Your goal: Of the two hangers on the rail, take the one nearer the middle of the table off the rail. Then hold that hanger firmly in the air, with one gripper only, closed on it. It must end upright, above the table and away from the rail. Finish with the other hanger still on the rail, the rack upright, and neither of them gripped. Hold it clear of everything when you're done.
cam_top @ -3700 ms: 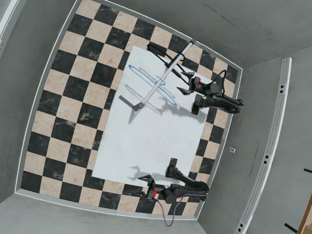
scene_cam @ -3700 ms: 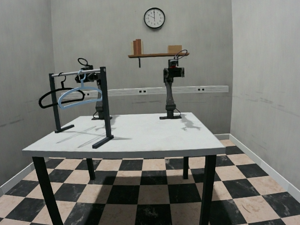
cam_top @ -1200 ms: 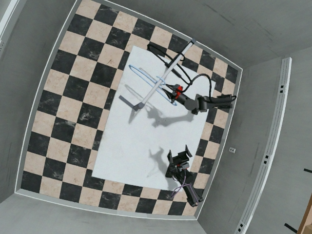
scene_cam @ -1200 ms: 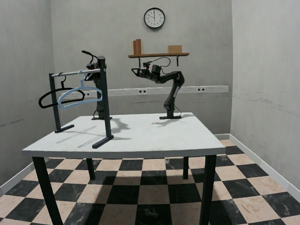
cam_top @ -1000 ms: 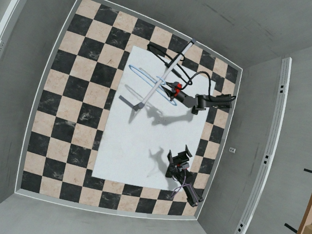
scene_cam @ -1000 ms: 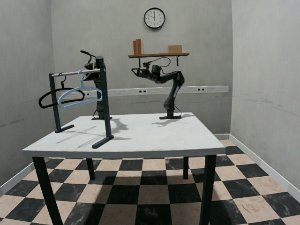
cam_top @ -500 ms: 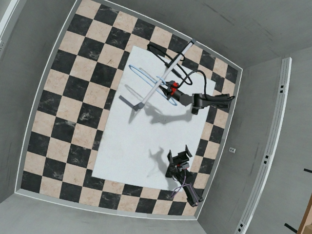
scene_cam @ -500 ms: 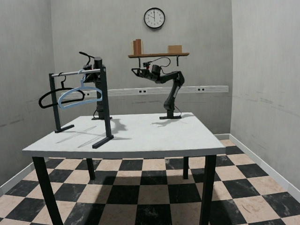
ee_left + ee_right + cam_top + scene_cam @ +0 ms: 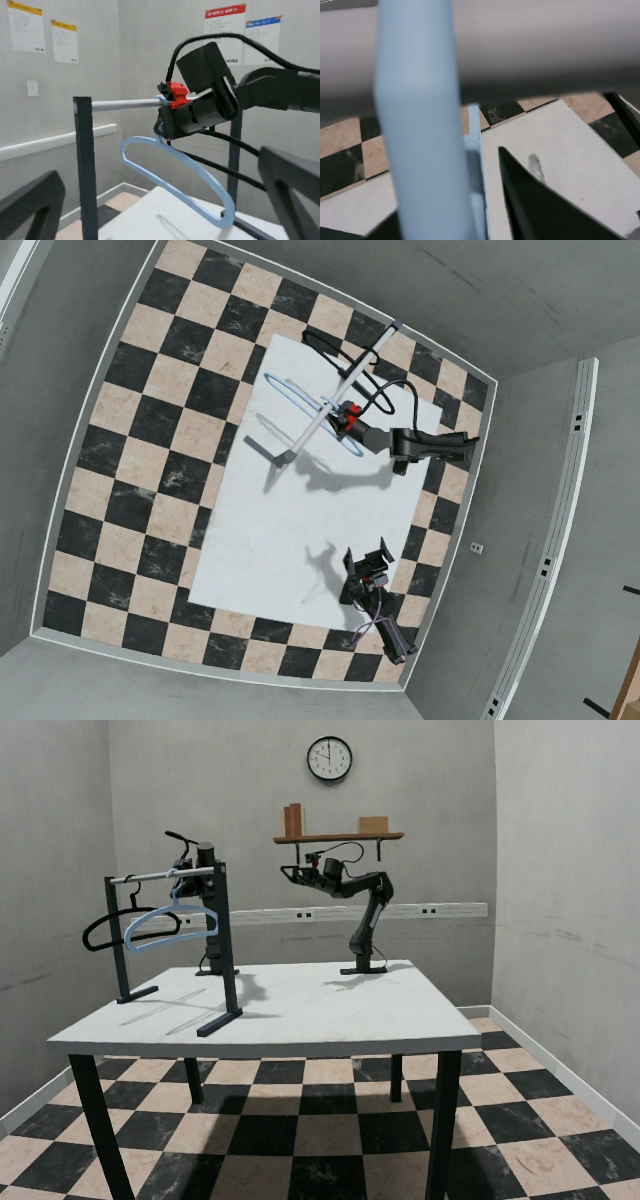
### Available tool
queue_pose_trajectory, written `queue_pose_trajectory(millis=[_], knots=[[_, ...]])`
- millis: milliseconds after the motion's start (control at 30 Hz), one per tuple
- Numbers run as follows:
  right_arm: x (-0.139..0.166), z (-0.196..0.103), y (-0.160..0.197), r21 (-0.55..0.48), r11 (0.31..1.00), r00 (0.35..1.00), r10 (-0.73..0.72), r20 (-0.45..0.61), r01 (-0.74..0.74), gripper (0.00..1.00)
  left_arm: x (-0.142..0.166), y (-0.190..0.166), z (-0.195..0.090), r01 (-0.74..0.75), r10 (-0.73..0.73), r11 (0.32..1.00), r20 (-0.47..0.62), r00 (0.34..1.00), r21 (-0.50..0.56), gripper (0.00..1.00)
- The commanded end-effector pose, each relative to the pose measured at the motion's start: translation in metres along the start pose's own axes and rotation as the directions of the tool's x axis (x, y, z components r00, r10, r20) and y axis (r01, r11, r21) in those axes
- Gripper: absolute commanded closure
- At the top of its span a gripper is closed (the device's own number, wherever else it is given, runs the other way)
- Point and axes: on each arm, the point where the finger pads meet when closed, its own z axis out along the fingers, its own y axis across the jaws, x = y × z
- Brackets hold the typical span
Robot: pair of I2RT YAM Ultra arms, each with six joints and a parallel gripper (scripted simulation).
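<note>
The blue hanger (image 9: pixel 286 395) hangs by its hook on the grey rail (image 9: pixel 341 389), nearer the table's middle; it also shows in the exterior view (image 9: pixel 170 926) and the left wrist view (image 9: pixel 180 175). The black hanger (image 9: pixel 320 351) hangs further along the rail, toward the table edge (image 9: pixel 103 924). My right gripper (image 9: pixel 338 415) is just under the rail with its fingers narrowly either side of the blue hanger's neck (image 9: pixel 475 185); a small gap shows beside the right finger. My left gripper (image 9: pixel 367 552) (image 9: pixel 289 870) is wide open and empty, raised high and apart from the rack.
The rack stands upright on two dark posts with flat feet (image 9: pixel 219 1022) at the table's left side in the exterior view. The right arm's base (image 9: pixel 211 970) stands behind the rack, the left arm's base (image 9: pixel 363 970) at the table's back edge.
</note>
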Motion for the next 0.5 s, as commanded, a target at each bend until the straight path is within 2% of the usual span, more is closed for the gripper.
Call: queue_pose_trajectory(millis=[0,33,67,233,467], knots=[[-0.0250,-0.0017,-0.0032,-0.014,0.999,0.998,0.033,0.057,-0.032,0.78,-0.0072,-0.0007,0.0004,-0.001,0.001,1.000,0.023,1.000,0.000,0.00],[-0.0250,-0.0002,-0.0033,-0.014,0.999,0.998,0.033,0.057,-0.032,0.78,-0.0072,-0.0007,0.0004,-0.001,0.001,1.000,0.023,1.000,0.000,0.00],[-0.0250,-0.0003,-0.0032,-0.014,0.999,0.998,0.033,0.057,-0.032,0.84,-0.0072,-0.0007,0.0004,-0.001,0.001,1.000,0.023,1.000,0.000,0.00],[-0.0238,-0.0035,-0.0036,-0.008,1.000,0.998,0.029,0.058,-0.029,0.88,-0.0072,-0.0007,0.0004,-0.001,0.001,1.000,0.023,1.000,0.000,0.00],[-0.0270,-0.0079,-0.0059,-0.005,0.999,0.997,0.042,0.067,-0.042,1.00,-0.0072,-0.0007,0.0004,-0.001,0.001,1.000,0.023,1.000,0.000,0.00]])
